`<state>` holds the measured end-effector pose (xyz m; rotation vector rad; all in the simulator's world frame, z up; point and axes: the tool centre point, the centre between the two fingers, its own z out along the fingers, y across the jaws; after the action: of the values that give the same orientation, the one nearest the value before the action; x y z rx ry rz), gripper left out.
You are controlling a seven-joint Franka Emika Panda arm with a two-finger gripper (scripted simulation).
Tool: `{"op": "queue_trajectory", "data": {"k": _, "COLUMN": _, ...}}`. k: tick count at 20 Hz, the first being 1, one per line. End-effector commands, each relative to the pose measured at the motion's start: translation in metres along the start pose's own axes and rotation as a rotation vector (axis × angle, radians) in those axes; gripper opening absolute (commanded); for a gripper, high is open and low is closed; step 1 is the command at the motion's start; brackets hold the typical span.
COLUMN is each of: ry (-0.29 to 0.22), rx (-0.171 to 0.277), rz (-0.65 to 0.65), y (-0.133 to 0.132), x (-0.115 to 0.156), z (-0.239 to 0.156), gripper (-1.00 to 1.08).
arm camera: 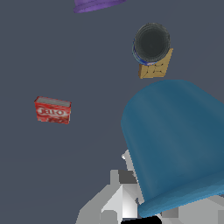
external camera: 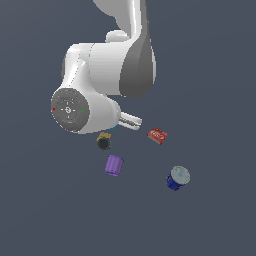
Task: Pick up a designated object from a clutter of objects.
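- Exterior view: the white Panda arm (external camera: 107, 70) fills the upper middle, its round grey wrist flange facing the camera. Two pale fingers (external camera: 131, 120) of the pincer (external camera: 129, 121) poke out toward the exterior view's right from behind the wrist; whether they are spread or pressed together cannot be told here.
- A thin sliver of light blue (external camera: 114, 127) shows just under the wrist, beside the fingers; it looks like the edge of the light-blue cup, mostly hidden by the arm.
- Just below the wrist lie two small things, a can with a dark round end and a tan block beside it.
- Nearer the camera sits the purple ribbed cup (external camera: 114, 165), tipped on its side.
- To the exterior view's right of the pincer lies the flat red box (external camera: 157, 135), with white lettering too small to read here.
- Nearer and further right is the dark blue can (external camera: 177, 178) with a grey-white top, tilted, top toward the camera.
- All rest on the plain dark grey counter (external camera: 215, 100).
- Wrist view: the light-blue cup (arm camera: 177, 144) fills much of the picture, close against the pincer's grey-white fingers (arm camera: 120, 199). Its flared rim lies toward the fingers, its rounded closed end away, long axis along the pincer's reach. The pincer looks to be pinching the cup, though contact is partly hidden.
- The red box (arm camera: 53, 110) reads "Jell-O" in white.
- The small can (arm camera: 152, 50) shows a dark round face, partly covering the separate tan block.
- The purple cup's edge (arm camera: 97, 5) is cut off by the frame.
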<state>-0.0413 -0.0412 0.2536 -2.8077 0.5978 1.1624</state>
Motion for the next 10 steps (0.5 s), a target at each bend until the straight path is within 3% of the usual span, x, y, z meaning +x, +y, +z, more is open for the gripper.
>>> {"op": "queue_trajectory", "data": {"k": 1, "ry": 0.001, "rx": 0.000, "rz": 0.000, "y": 0.012, "x": -0.022, "z": -0.017, "gripper": -1.00}}
{"op": "queue_trajectory", "data": {"k": 10, "ry": 0.001, "rx": 0.000, "rz": 0.001, "y": 0.044, "x": -0.079, "z": -0.065, "gripper": -1.00}}
